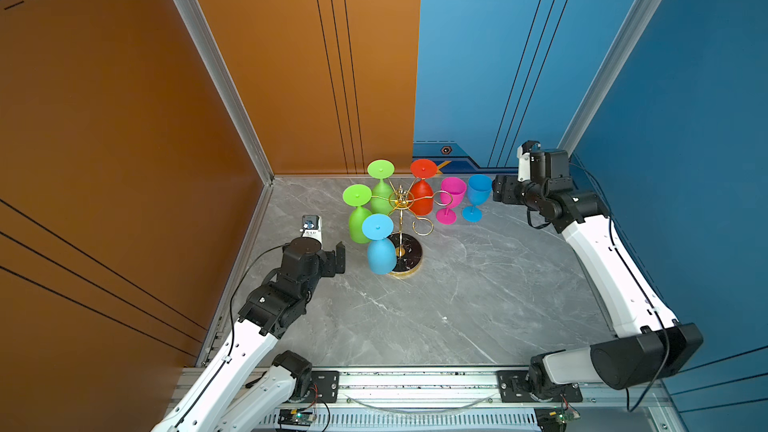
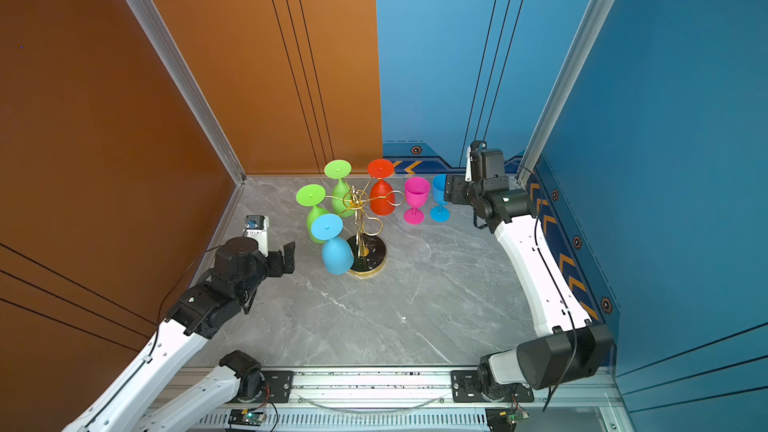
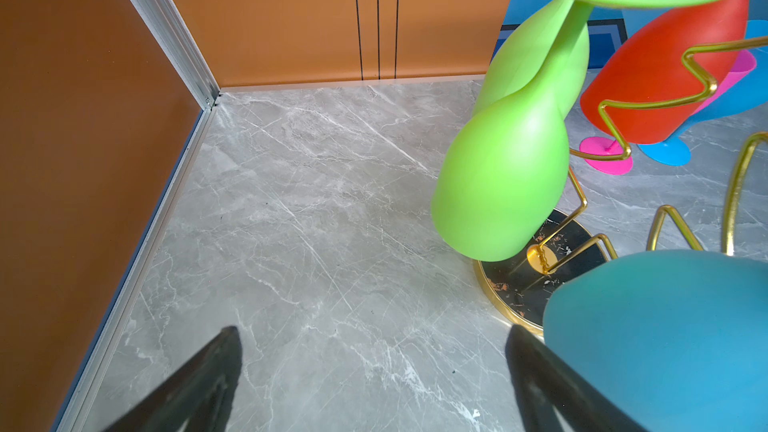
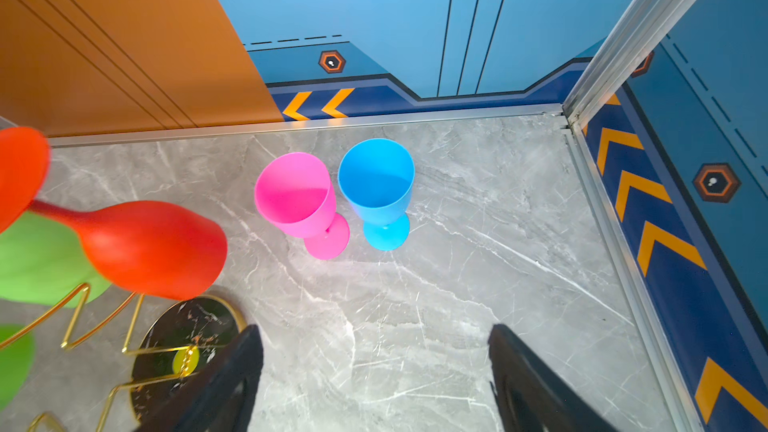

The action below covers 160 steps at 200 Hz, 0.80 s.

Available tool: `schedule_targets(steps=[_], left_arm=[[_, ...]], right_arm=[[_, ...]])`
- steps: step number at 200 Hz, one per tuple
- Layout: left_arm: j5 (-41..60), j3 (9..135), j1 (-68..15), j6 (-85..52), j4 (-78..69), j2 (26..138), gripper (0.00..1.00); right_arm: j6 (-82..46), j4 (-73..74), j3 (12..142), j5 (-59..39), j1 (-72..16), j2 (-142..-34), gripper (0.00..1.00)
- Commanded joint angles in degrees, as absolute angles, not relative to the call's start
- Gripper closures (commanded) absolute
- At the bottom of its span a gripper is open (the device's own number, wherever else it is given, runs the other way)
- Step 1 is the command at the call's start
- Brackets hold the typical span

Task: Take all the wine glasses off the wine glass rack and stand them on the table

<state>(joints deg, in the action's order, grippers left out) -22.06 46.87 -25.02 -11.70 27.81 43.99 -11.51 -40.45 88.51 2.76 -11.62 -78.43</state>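
**Both grippers empty, four glasses hanging on the rack**

Nearest the camera, at the lower left of centre in a top view, the left gripper [image 1: 340,258] stands wide apart with nothing in it, just beside the hanging blue glass [image 1: 380,257]. That glass hangs bowl-down over the black base of the wine glass rack [image 1: 412,249] at frame centre. Beyond it two green glasses [image 1: 360,222] and a red glass [image 1: 422,199] hang the same way. Right of the rack, a pink glass [image 1: 451,197] and a standing blue glass [image 1: 478,193] sit upright on the table. The right gripper [image 4: 374,328], also spread wide and empty, hovers close by them.

The risk, as I judge it, is the thin wire. Pulling a bowl without sliding its foot out of the loop could drag or tip the rack and set the neighbours swinging. A careless right arm could knock the standing pair together.

The left wrist view shows the blue bowl close beside one finger. Only the top views show the feet resting on the loops.
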Motion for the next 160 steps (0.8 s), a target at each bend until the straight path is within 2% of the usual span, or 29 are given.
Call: schedule_targets(steps=[1,53,108,160], left_arm=[[-22.8,46.3,-24.3,-12.5,27.9,43.5,0.01],[-20.5,48.1,-22.6,-11.6,30.6,42.6,0.01],[-7.6,49.3,-14.3,-13.8,35.1,39.6,0.02],[3.1,52.5,-13.0,-19.8,37.2,38.9,0.01]], right_arm=[[-13.2,-38.7,84.4,-0.3,-12.6,-73.2,0.14],[-14.8,-38.5,74.6,-5.2,-13.1,-62.9,0.14],[-15.9,-36.8,64.2,-10.9,-13.6,-55.6,0.15],[-15.3,-35.7,56.7,-13.9,-14.5,-52.6,0.15]])
